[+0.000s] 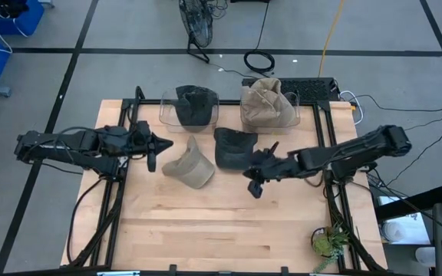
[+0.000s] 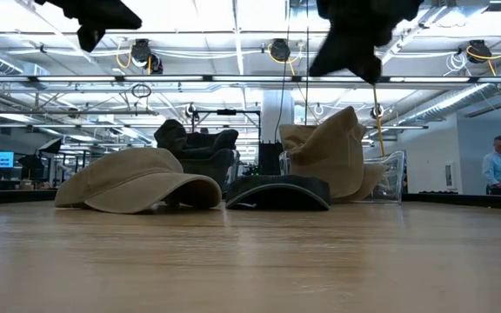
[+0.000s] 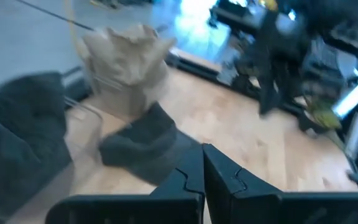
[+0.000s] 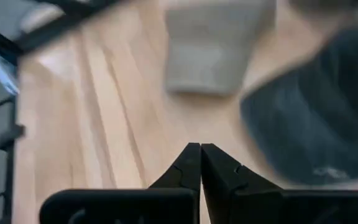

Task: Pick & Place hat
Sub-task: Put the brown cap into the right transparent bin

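Note:
Two hats lie on the wooden table [image 1: 229, 222]. A tan hat [image 1: 189, 165] [image 2: 137, 181] rests on its brim and crown, and a dark hat [image 1: 232, 147] [image 2: 277, 191] lies flat to its right. My right gripper [image 1: 252, 175] [image 4: 200, 149] hangs shut above the table beside the dark hat's [image 4: 316, 118] near right edge, clear of it, with the tan hat [image 4: 213, 50] ahead. My left gripper [image 1: 162, 143] [image 3: 202, 165] is shut and raised at the table's left, pointing toward the hats.
Two clear bins stand at the far edge. The left bin [image 1: 167, 115] holds a dark hat [image 1: 196, 106], the right bin [image 1: 294, 107] a tan hat [image 1: 267, 103]. A small plant [image 1: 328, 241] sits at the near right corner. A person [image 2: 498, 165] stands far off in the room.

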You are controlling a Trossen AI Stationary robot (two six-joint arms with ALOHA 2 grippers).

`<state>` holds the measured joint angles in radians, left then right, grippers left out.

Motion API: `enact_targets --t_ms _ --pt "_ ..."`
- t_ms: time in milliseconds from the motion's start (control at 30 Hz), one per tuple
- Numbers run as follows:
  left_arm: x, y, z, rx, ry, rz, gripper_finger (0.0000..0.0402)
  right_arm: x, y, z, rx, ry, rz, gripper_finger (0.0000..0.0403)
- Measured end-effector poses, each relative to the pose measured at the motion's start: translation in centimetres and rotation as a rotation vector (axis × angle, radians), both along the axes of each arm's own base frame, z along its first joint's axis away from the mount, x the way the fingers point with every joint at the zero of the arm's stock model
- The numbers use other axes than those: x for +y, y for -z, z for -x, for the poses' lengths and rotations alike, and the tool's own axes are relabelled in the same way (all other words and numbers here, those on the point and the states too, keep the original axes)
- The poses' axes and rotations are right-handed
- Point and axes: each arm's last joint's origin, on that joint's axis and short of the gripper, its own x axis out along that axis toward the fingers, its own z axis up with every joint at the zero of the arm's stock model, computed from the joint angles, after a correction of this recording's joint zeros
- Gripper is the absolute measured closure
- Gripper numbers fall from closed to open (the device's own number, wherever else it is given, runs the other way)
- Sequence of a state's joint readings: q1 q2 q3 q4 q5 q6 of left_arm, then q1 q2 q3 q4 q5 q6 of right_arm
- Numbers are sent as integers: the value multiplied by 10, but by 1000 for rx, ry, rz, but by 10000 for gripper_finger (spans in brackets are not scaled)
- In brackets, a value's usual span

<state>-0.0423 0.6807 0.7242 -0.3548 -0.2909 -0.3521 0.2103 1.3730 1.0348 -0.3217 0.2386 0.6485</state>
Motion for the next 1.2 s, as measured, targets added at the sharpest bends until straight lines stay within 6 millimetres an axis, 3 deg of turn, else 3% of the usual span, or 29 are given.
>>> enact_targets --t_ms 200,367,733,933,1200 --pt "10 -7 -2 -111 -190 73 399 20 22 5 185 45 -167 402" --pt "15 -8 -11 -94 -217 85 400 29 29 19 334 99 -287 402" --pt "7 -33 -61 275 -257 100 401 26 37 47 575 184 -181 403" --pt "2 -10 -77 500 -399 249 399 22 49 54 623 112 -84 403" --pt "-17 30 -73 499 -506 485 398 11 78 85 657 5 -16 403"
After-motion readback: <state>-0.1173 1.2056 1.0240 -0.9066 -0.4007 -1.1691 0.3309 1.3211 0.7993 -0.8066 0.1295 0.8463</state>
